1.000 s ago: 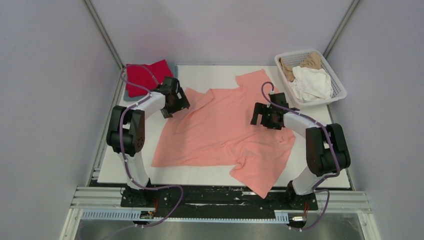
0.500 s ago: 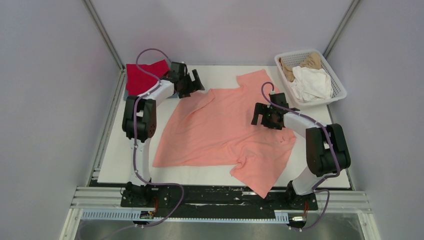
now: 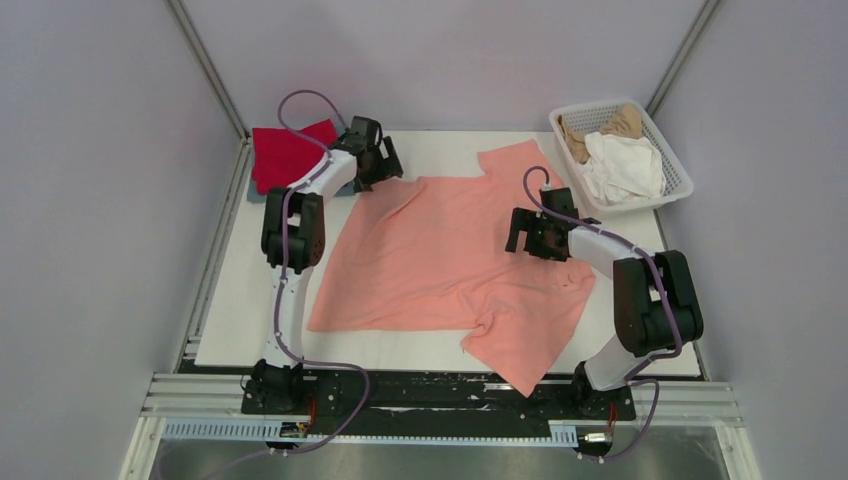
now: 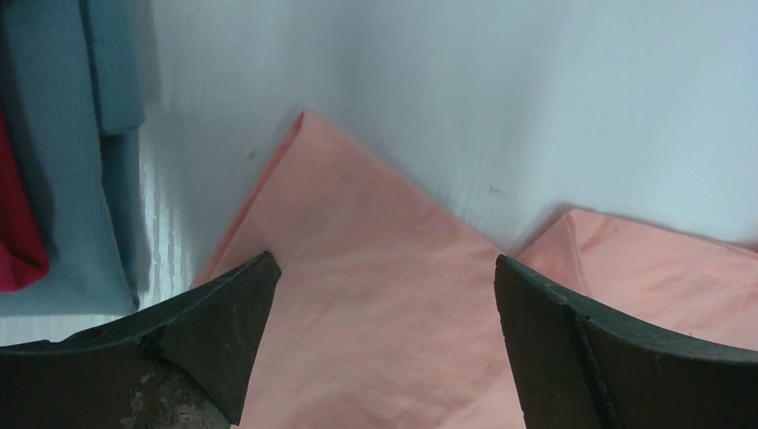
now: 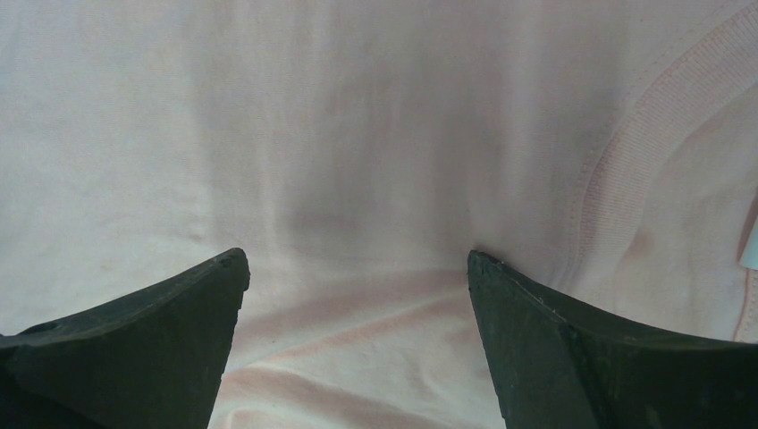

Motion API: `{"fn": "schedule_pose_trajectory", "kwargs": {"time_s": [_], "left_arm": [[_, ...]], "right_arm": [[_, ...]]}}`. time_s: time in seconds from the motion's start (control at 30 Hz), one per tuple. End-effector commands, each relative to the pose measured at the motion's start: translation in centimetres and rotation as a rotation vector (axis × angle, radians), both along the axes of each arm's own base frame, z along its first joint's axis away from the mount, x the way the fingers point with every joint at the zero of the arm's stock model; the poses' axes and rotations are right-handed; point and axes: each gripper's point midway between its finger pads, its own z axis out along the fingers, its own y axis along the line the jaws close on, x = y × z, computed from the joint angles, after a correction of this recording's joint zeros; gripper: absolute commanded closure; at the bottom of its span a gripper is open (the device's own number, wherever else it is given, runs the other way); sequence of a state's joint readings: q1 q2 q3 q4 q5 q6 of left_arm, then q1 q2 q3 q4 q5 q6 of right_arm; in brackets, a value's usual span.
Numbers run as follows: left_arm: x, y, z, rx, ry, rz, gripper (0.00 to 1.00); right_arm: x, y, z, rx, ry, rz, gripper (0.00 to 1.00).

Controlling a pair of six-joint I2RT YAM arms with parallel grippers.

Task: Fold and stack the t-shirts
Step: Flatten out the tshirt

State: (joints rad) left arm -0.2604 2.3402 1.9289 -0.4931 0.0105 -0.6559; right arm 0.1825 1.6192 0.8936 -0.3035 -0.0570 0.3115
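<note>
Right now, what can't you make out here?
- Grey-blue shirt: top view, mostly under the red shirt; left wrist view, cut off by the edge.
- Tan shirt: top view, partly under the white shirt in the basket.
- Pink shirt collar: right wrist view, cut off at the right edge.

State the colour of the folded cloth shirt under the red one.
Grey-blue folded shirt, clearest in the left wrist view.

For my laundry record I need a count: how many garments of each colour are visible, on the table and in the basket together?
salmon-pink shirt: 1
red shirt: 1
grey-blue shirt: 1
white garment, in the basket: 1
tan garment, in the basket: 1, as far as can be seen
Total: 5
</note>
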Motion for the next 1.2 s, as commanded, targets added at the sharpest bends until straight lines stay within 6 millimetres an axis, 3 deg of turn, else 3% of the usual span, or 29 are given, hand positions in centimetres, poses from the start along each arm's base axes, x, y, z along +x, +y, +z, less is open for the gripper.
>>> {"fn": "schedule_pose_trajectory", "kwargs": {"time_s": [0.0, 0.13, 0.43, 0.6, 0.7, 0.83, 0.97, 1.07, 1.17], "left_arm": [[-1.0, 2.0, -2.9, 0.125, 0.122, 0.037, 0.00], [-1.5, 4.6, -2.8, 0.219, 0.147, 0.089, 0.00], [-0.9, 7.6, -2.9, 0.171, 0.145, 0.136, 0.00], [-1.0, 10.3, -3.0, 0.188, 0.177, 0.219, 0.00], [-0.4, 10.0, -2.1, 0.144, 0.142, 0.193, 0.00], [1.2, 7.3, 1.7, 0.048, 0.033, 0.085, 0.00], [1.7, 4.8, 7.2, 0.014, -0.089, 0.002, 0.00], [0.7, 3.3, 11.8, 0.010, -0.160, -0.046, 0.00], [-1.1, 2.2, 15.0, 0.027, -0.201, -0.073, 0.00]], "right_arm": [[-1.3, -1.1, -0.5, -0.050, 0.040, -0.011, 0.00], [-1.0, -1.1, -0.3, -0.053, 0.035, -0.007, 0.00], [0.4, -1.0, -0.7, -0.065, 0.036, 0.002, 0.00], [1.6, -1.0, -0.3, -0.076, 0.018, 0.004, 0.00], [2.7, -0.8, 0.5, -0.078, -0.008, 0.019, 0.00], [4.1, 0.1, 2.7, -0.095, -0.067, 0.082, 0.00], [4.8, 1.5, 6.6, -0.147, -0.161, 0.110, 0.00], [4.2, 1.8, 9.7, -0.140, -0.218, 0.077, 0.00], [1.9, 2.0, 11.4, -0.103, -0.241, 0.054, 0.00]]}}
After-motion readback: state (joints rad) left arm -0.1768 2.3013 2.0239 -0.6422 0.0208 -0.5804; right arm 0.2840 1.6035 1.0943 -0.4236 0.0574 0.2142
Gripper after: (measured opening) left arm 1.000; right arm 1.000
